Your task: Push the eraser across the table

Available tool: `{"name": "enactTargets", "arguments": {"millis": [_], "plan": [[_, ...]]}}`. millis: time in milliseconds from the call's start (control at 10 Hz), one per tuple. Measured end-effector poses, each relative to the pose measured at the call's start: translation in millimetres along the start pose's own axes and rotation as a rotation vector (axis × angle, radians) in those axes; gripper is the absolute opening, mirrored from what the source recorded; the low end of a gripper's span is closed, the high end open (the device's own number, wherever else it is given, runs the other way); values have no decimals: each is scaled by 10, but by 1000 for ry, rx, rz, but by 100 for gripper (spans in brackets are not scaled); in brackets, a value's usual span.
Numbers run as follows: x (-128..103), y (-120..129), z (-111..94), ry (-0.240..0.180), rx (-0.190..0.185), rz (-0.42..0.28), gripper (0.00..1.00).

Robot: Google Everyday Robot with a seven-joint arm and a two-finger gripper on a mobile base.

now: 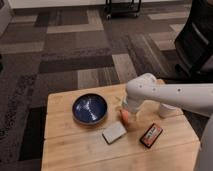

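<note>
Claw (128, 108), state not discernible, is hovering mid-surface (75, 146) above the carrot (125, 119), while the eraser (151, 135) is lying to its right, nearer the front edge, long axis running diagonally back-right.

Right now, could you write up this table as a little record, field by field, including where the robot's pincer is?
table: light wooden planks
bowl: dark blue, on the left half
pale block: flat, in front of the bowl, towards its right
carrot: orange, just behind the pale block
eraser: dark with a reddish face, front right, untouched
pincer: at the white arm's end, pointing down just above the carrot, left of the eraser
</note>
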State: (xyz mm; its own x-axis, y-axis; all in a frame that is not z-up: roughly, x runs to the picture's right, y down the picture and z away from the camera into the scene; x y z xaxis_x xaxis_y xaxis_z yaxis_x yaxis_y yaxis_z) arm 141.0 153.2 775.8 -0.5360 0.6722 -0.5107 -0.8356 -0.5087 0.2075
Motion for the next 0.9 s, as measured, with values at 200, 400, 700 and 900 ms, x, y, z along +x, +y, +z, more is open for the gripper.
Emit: {"name": "enactTargets", "arguments": {"millis": [200,400,700,900], "plan": [[105,-274,71,11,4,26,65],[252,-470,180,37,0,19,65],[396,-846,6,29,37,35,65],[490,-1515,-593,-70,162,166,65]]}}
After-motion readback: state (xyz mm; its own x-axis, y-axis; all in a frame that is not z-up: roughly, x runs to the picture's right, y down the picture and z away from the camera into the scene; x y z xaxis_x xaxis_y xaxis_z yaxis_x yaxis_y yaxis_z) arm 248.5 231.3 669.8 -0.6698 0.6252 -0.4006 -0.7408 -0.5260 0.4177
